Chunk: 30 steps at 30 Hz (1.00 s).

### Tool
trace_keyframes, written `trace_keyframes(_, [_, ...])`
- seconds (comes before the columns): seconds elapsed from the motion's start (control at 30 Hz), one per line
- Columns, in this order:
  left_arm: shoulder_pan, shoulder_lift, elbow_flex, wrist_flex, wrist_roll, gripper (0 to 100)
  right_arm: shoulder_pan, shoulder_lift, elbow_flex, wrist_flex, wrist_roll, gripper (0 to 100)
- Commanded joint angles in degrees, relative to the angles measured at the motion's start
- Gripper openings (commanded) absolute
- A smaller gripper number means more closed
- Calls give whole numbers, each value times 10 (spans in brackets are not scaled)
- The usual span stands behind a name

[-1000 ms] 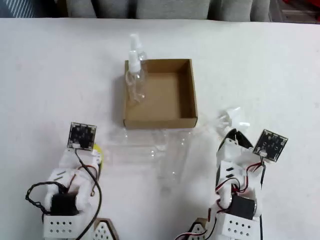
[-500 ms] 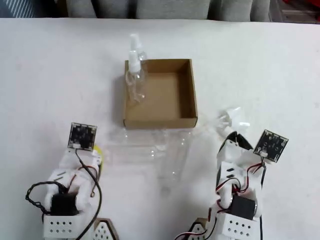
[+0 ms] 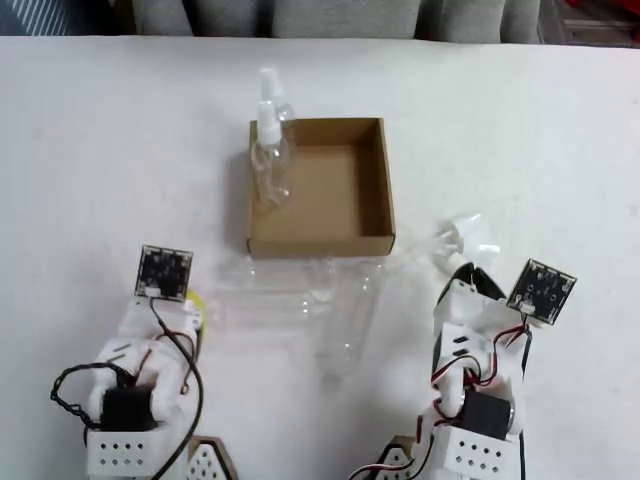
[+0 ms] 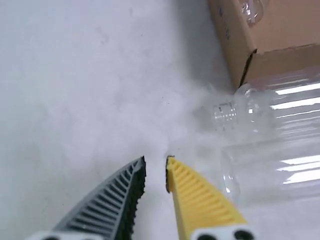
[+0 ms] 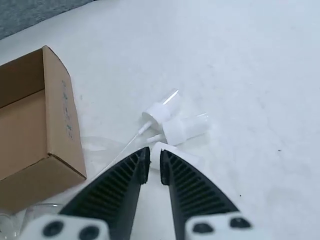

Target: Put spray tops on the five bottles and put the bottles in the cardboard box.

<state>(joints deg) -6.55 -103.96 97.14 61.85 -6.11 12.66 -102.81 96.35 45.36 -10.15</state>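
Left claw (image 4: pixel 156 167): low at the near edge of the table (image 3: pixel 120 150), grey and yellow tips pressed almost together with a thin slit between them, holding nothing.

Right claw (image 5: pixel 153 159): also near my base, black tips pressed nearly together, pinching nothing.

Bare bottles (image 4: pixel 280 102): clear, no tops, lying on their sides between my two arms and just in front of the box; the closest lies beside my yellow finger.

Tops (image 5: pixel 184 128): loose white spray tops in a small cluster just past my right tips, apart from them, off the box's near right corner.

Box (image 3: pixel 320 243): open, mid-table, beyond the bare bottles.

Capped bottles (image 3: pixel 270 160): two at the box's left wall; I cannot tell whether the farther one is inside.
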Motion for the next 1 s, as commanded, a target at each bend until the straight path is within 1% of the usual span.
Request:
trace_keyframes(0.0, [-5, -7, -1, 3, -6, 84, 5, -4, 4, 3, 1, 18])
trace_keyframes(0.17, [-10, -7, -1, 4, -6, 84, 7, -4, 4, 17, 4, 18])
trace_keyframes(0.3, [-23, -7, -1, -1, -6, 86, 8, -4, 4, 15, 84, 18])
trace_keyframes(0.37, [-22, -7, -1, -2, -6, 86, 5, -4, 4, 15, 106, 18])
trace_keyframes(0.67, [-22, -7, -1, -1, -5, 86, 11, -4, 4, 15, 113, 17])
trace_keyframes(0.77, [-25, -7, -1, -1, -5, 86, 30, -3, -15, 22, 108, 16])
trace_keyframes(0.87, [-24, -7, -1, -1, -5, 85, 25, -3, -56, 69, 108, 16])
trace_keyframes(0.97, [-27, -7, -1, 1, -5, 84, 1, -3, -95, 102, 82, 16])
